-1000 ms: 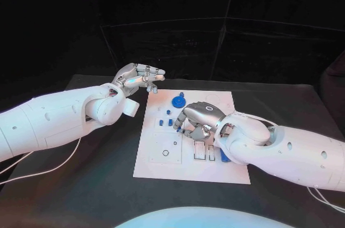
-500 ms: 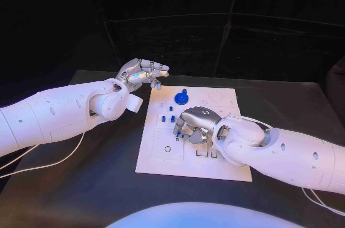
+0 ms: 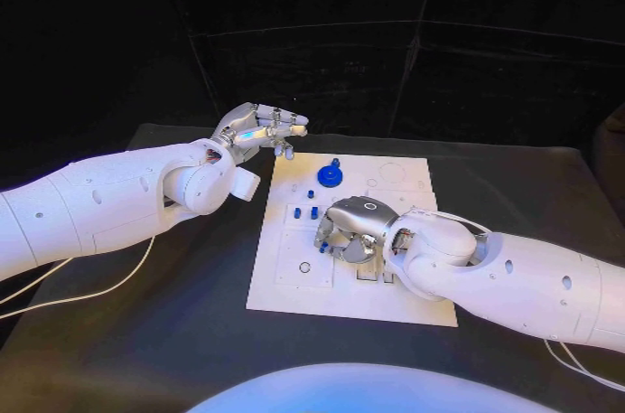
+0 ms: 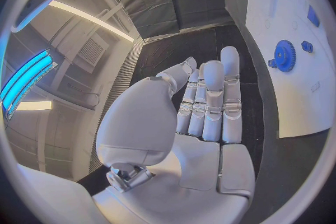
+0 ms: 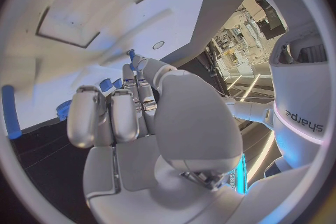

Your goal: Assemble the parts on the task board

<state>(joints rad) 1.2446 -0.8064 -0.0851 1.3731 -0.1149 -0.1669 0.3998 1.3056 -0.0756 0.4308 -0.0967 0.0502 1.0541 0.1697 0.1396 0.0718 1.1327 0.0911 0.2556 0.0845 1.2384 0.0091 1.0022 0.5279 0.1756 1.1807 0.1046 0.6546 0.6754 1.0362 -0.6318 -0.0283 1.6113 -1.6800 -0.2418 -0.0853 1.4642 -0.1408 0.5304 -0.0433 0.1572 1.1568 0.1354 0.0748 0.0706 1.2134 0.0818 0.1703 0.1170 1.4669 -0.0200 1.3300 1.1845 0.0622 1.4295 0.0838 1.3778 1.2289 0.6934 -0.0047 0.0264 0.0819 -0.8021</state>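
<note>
Task board (image 3: 293,286) lies flat mid-surface (image 3: 156,341), white plate. Right hand (image 3: 349,229) sits over the board's middle, fingers curled down, pinching a small blue part (image 5: 131,56) at the fingertips. Left hand (image 3: 261,128) hovers off the board's far-left corner, fingers partly curled and together, holding nothing. Blue gear (image 3: 330,173) stands near the board's far edge. Small blue pegs (image 3: 297,212) stand beside the right hand, toward the board's left edge.
</note>
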